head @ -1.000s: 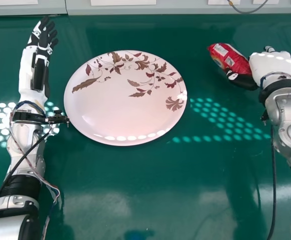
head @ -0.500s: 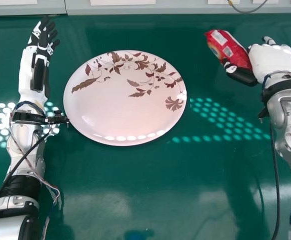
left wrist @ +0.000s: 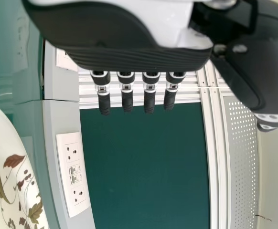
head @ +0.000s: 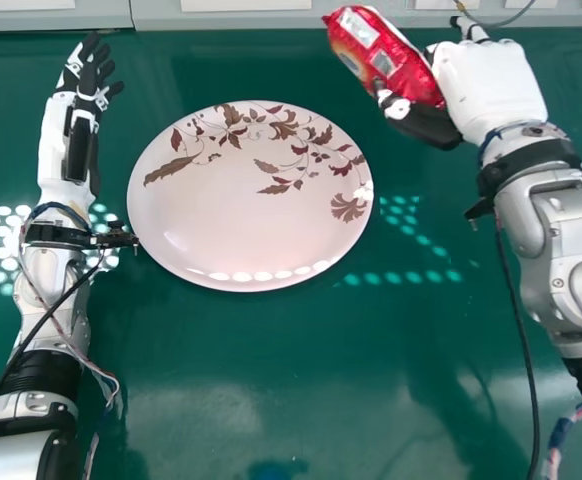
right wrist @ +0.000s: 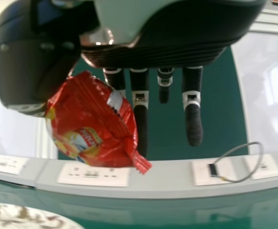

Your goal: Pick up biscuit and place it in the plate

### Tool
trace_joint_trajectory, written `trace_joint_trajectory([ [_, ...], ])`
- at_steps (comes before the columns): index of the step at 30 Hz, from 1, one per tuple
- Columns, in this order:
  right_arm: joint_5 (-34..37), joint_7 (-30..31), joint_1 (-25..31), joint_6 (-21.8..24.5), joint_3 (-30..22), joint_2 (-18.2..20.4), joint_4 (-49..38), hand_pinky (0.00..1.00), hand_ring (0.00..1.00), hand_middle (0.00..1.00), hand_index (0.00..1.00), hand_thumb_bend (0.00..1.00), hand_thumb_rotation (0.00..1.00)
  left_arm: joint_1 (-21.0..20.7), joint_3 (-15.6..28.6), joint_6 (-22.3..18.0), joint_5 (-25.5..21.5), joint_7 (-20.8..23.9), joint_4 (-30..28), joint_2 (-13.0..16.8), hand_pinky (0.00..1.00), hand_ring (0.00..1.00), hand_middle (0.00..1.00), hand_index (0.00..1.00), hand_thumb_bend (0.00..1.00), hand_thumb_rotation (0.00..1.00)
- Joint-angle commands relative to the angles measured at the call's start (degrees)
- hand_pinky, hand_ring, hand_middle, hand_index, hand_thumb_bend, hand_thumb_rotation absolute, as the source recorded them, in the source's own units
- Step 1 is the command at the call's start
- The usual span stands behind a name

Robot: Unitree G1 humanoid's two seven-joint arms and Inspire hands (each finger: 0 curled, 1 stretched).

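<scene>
Beyond the right side of the plate (head: 246, 220), above the far part of the green desk (head: 271, 380), the right hand (head: 491, 85) pinches the red biscuit packet (head: 386, 62) between its thumb and fingers. The dark thumb lies along the packet's near side in the head view, and the packet slants, with its free end toward the far left. In the right wrist view the packet hangs in the air off the desk, its crimped edge showing; some of the fingers run down behind it, while others stand apart from it, fairly straight. The packet and the plate are apart.

On the desk, the pale plate lies flat between the two arms, with brown and dark red leaves and flowers along its far and right parts. Bright dots of light sit along its near rim, and more dots fall on the desk to both sides of it.

To the left of the plate, the left hand (head: 89, 75) is idle, its fingers extended and pointing away from the robot. Behind the desk runs grey trunking (right wrist: 177, 187) with white socket panels (right wrist: 93, 175), and a loose cable (right wrist: 261, 152) loops in front of it.
</scene>
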Motion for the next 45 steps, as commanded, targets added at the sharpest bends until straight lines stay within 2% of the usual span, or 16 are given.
trace_joint_trajectory([
  [1,-1.07,0.29,-1.85,-0.62,0.48,1.22,-0.65,0.30,0.41,0.49,0.54,0.49,0.00,0.75,0.22,-0.14,-0.44,-0.37,-0.08,-0.21,0.95,1.00,1.00,1.00,0.91,0.70],
  [3,-1.45,-0.09,-2.78,-1.38,1.18,2.31,-0.08,0.27,0.41,0.51,0.54,0.49,0.00,0.70,0.16,0.00,-0.17,-0.17,-0.13,-0.13,0.95,1.00,1.00,1.00,0.92,0.70],
  [7,-1.98,-0.25,-5.13,-2.42,2.91,5.65,2.73,0.29,0.41,0.51,0.55,0.49,0.00,0.44,0.10,-0.18,-0.25,-0.54,0.03,-0.05,0.99,1.00,1.00,1.00,0.91,0.70],
  [10,-1.54,-1.29,-7.22,-4.19,4.36,8.37,6.75,0.26,0.40,0.49,0.55,0.49,0.00,0.20,0.06,-0.13,-0.03,-0.37,0.30,0.00,0.99,1.00,1.00,1.00,0.91,0.71],
  [16,-3.78,-1.68,-12.54,-3.63,8.16,13.43,17.52,0.25,0.40,0.50,0.56,0.48,0.00,0.25,0.05,0.14,-0.33,-0.39,-0.45,-0.41,1.00,1.00,1.00,1.00,0.93,0.71],
  [23,-3.49,-9.51,-18.96,-7.10,11.06,16.71,34.81,0.26,0.41,0.51,0.56,0.49,0.00,0.47,0.06,-0.10,0.20,0.43,-0.95,-0.61,0.98,1.00,1.00,1.00,0.91,0.71],
  [25,-2.99,-11.79,-20.23,-8.06,11.71,17.59,38.98,0.29,0.41,0.52,0.52,0.49,0.00,0.44,0.12,-0.24,-0.07,0.24,-0.94,-0.69,0.99,1.00,1.00,1.00,0.91,0.70],
  [26,-2.93,-12.79,-20.78,-8.51,12.17,17.93,40.89,0.30,0.42,0.53,0.50,0.49,0.00,0.40,0.12,-0.42,0.07,0.36,-0.83,-0.65,0.99,1.00,1.00,1.00,0.91,0.71],
  [28,-2.85,-14.31,-22.05,-10.07,13.41,18.43,45.08,0.20,0.40,0.52,0.49,0.51,0.00,0.31,0.06,-0.74,0.54,0.68,-0.53,-0.48,0.99,1.00,1.00,1.00,0.91,0.71],
  [31,-3.32,-17.12,-23.75,-11.47,15.44,19.16,50.96,0.18,0.39,0.52,0.49,0.51,0.00,0.20,0.09,-0.56,0.20,0.39,-0.53,-0.57,1.00,1.00,1.00,1.00,0.91,0.71],
  [34,-3.66,-17.31,-24.54,-11.98,17.28,19.26,53.85,0.19,0.39,0.53,0.49,0.51,0.00,0.29,-0.03,-0.50,0.54,0.76,-0.90,-0.66,1.00,1.00,1.00,1.00,0.91,0.71],
  [37,-2.92,-17.36,-24.82,-12.94,18.01,19.28,55.45,0.19,0.35,0.48,0.54,0.51,0.00,0.30,-0.13,-0.13,0.53,0.95,-1.27,-0.93,1.00,1.00,1.00,1.00,0.91,0.71],
  [39,-2.33,-17.94,-24.72,-14.08,18.12,19.07,55.93,0.16,0.38,0.50,0.50,0.51,0.00,0.31,-0.24,0.05,0.63,1.21,-1.40,-1.09,1.00,1.00,1.00,1.00,0.91,0.70],
  [42,-1.95,-18.47,-24.55,-15.34,18.37,18.35,55.62,0.15,0.39,0.51,0.49,0.52,0.00,0.18,-0.30,-0.38,0.54,1.12,-0.96,-1.34,1.00,1.00,1.00,1.00,0.92,0.70],
  [45,-2.07,-17.27,-23.94,-15.14,18.42,17.12,52.12,0.20,0.36,0.48,0.54,0.51,0.00,0.26,-0.29,-0.17,0.43,1.13,-1.19,-1.66,1.00,1.00,1.00,1.00,0.93,0.70],
])
